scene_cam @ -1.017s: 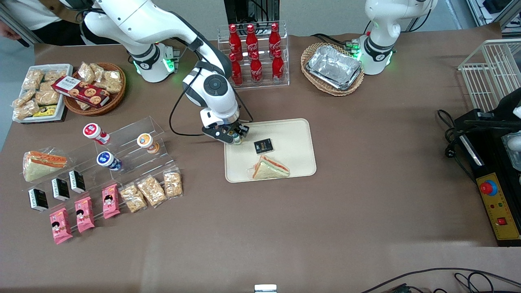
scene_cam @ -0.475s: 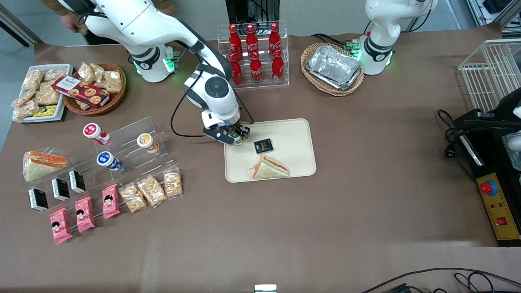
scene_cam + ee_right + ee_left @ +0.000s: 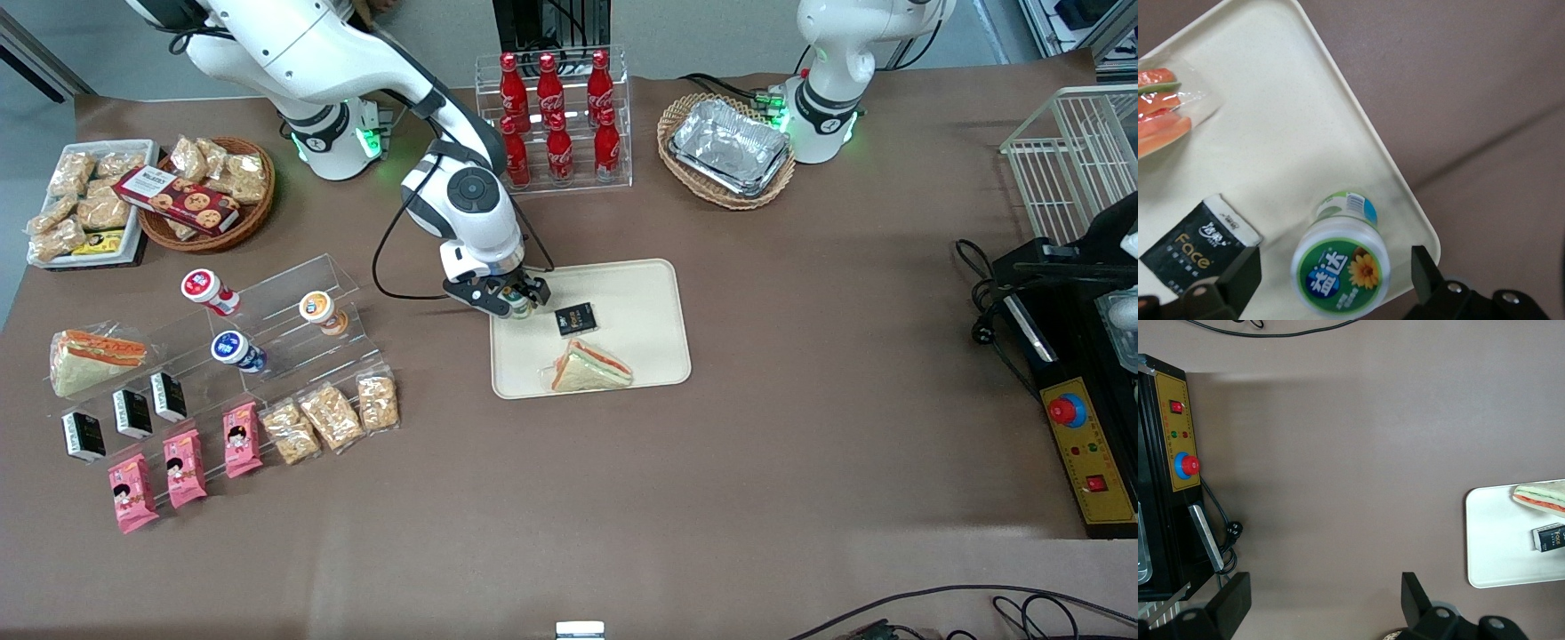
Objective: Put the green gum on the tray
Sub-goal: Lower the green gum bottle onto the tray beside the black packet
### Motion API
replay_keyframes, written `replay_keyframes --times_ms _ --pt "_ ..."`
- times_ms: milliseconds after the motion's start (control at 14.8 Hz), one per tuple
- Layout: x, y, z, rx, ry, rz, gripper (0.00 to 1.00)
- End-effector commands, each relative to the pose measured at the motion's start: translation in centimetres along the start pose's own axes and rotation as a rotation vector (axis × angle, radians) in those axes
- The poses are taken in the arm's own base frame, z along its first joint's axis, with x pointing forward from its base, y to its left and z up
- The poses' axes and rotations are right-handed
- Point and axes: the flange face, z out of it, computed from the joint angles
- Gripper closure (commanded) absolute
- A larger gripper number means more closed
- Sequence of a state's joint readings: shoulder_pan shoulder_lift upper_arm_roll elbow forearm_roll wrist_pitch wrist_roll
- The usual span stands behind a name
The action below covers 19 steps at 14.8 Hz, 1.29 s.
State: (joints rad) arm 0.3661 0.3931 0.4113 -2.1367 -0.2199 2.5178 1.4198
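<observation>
The green gum (image 3: 1340, 267), a small canister with a white lid marked green, stands upright on the cream tray (image 3: 1285, 133), close to a rounded corner. My gripper (image 3: 1333, 268) is open around it, one black finger on each side of the lid with a gap on both sides. In the front view the gripper (image 3: 511, 298) hangs over the tray (image 3: 640, 307) at the corner nearest the working arm's base, and it mostly covers the green gum (image 3: 519, 308).
On the tray also lie a black packet (image 3: 575, 318) and a wrapped sandwich (image 3: 589, 367). A rack of cola bottles (image 3: 556, 120) stands close to the arm. An acrylic stand holds orange-lidded (image 3: 317, 308) and blue-lidded (image 3: 233, 348) canisters toward the working arm's end.
The gripper has opened wider. The gripper and the green gum stay at the same corner of the tray.
</observation>
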Motion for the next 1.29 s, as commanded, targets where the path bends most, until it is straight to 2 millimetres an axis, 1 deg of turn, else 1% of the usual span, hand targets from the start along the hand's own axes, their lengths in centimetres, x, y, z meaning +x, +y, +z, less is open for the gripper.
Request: replay_keyframes --times_ms 0,136,407,678,814,949,1085,1153,1220 --pt "0.6 -0.4 -0.4 0.012 0.031 -0.006 0.00" --pt "0.9 -0.6 -2.4 0.025 0.057 -0.012 0.00" --pt "1.4 -1.1 -7.4 0.018 0.108 -0.021 0.00" --pt "1.7 -1.7 -10.7 -0.004 0.125 -0.008 0.00" --pt "1.8 -2.1 -12.6 -0.003 0.136 -0.010 0.00" --pt "2.3 -2.6 -15.3 -0.027 0.138 -0.024 0.00" --pt "2.9 -3.1 -18.7 -0.047 0.081 -0.052 0.00" --pt "3.2 -3.3 -20.9 -0.044 0.052 -0.076 0.00" --pt "3.8 -3.2 -22.5 -0.055 0.029 -0.098 0.00"
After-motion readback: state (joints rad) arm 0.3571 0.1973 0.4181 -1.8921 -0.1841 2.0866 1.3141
